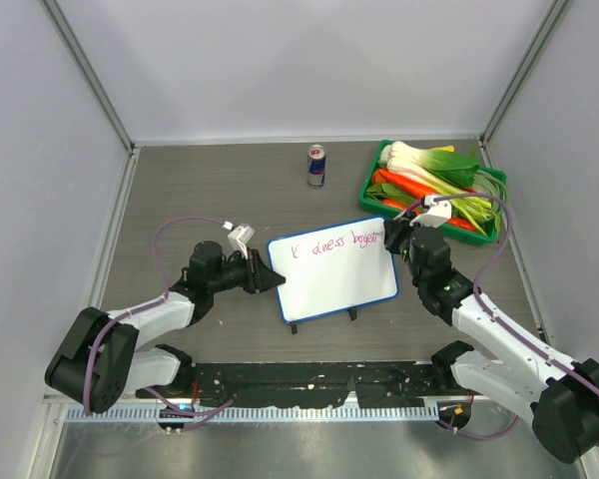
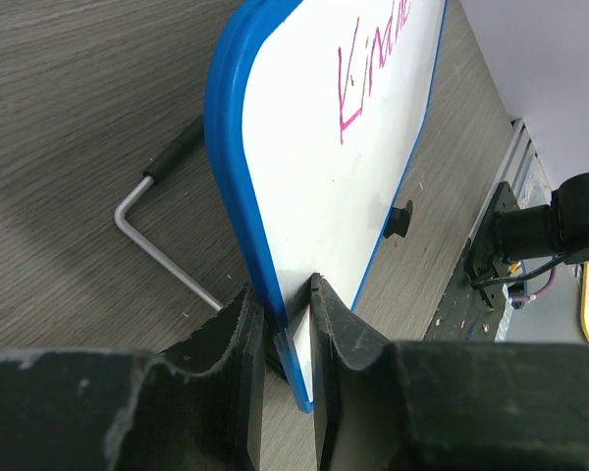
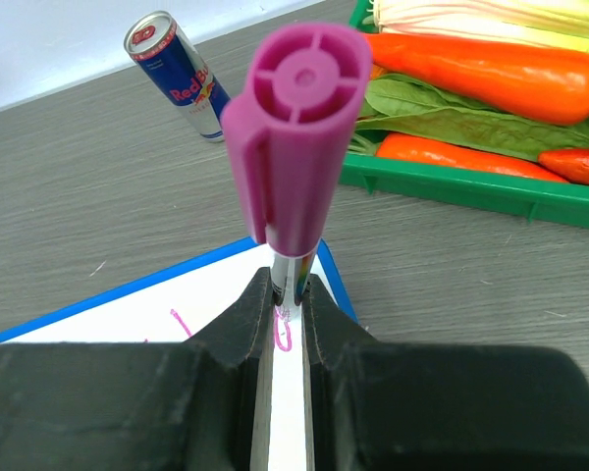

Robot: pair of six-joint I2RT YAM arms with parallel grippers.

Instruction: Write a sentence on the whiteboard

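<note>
The whiteboard [image 1: 334, 271], white with a blue rim, stands on two black feet in mid table. One line of magenta words, the sentence [image 1: 334, 245], runs along its top. My left gripper [image 1: 270, 278] is shut on the board's left edge; in the left wrist view my fingers [image 2: 339, 334] clamp the blue rim [image 2: 226, 167]. My right gripper [image 1: 391, 238] is shut on a magenta marker [image 3: 293, 157] at the board's top right corner. The marker's tip rests on the white surface [image 3: 216, 312] by a fresh pink loop [image 3: 283, 336].
A green tray [image 1: 379, 190] of leeks, carrots and greens sits at the back right, close behind my right gripper; it also shows in the right wrist view [image 3: 471, 186]. A Red Bull can [image 1: 316, 166] stands at the back centre. A bent metal rod [image 2: 157, 245] lies behind the board.
</note>
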